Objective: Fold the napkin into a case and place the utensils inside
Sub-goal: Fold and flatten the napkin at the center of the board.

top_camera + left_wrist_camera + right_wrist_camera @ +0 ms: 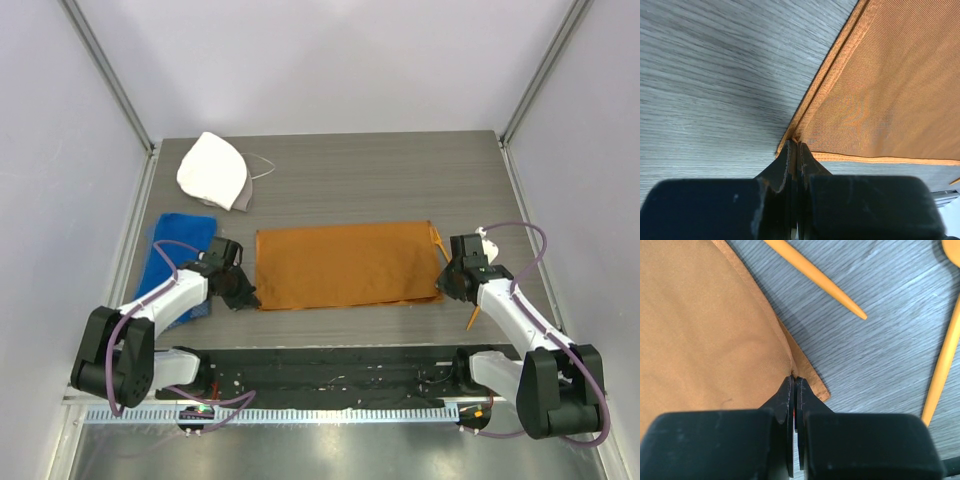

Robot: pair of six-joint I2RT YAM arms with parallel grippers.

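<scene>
Lying flat mid-frame, the rust-orange napkin (345,265) looks doubled, hems stacked; left gripper (246,298) and right gripper (443,284) each pinch a lower corner, jaws fully closed.

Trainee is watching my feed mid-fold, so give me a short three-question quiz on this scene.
1. True or false: the utensils lie on the table, beside the napkin.
2. The left gripper and right gripper are shut on which napkin corners? A far, B near, C none.
3. Fill in: the blue towel lies beside the ___ arm.
Key: 1 true; 2 B; 3 left.
</scene>
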